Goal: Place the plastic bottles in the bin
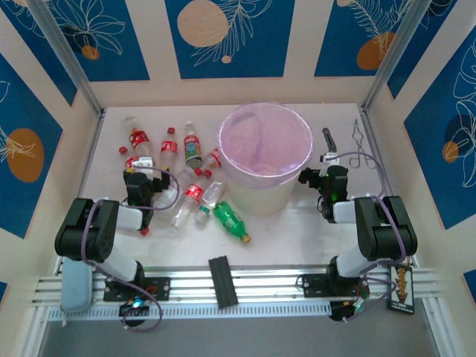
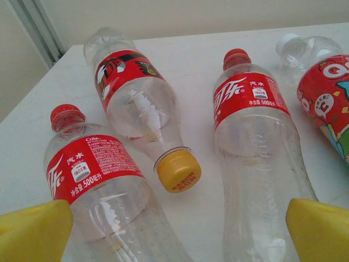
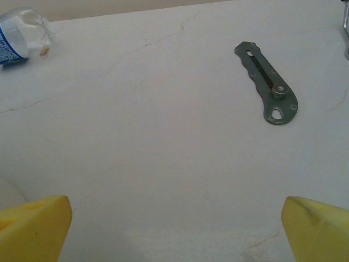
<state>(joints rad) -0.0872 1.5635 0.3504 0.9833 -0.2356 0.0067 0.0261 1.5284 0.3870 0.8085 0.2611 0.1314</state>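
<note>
Left wrist: our left gripper [image 2: 177, 232] gapes over empty bottles [image 2: 256, 164], light, crushable, slick; we'd judge mid-body best. Right gripper [image 3: 174, 229] gapes too.

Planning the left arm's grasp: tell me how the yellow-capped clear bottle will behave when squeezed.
The yellow-capped bottle looks empty, so probably light. Its thin clear wall seems creased, so it likely buckles under a squeeze. Lying on its side, it may roll if nudged.

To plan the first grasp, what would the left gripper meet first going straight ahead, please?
Probably the yellow cap of the red-labelled bottle lying ahead of the left gripper; depth is unclear.
</note>
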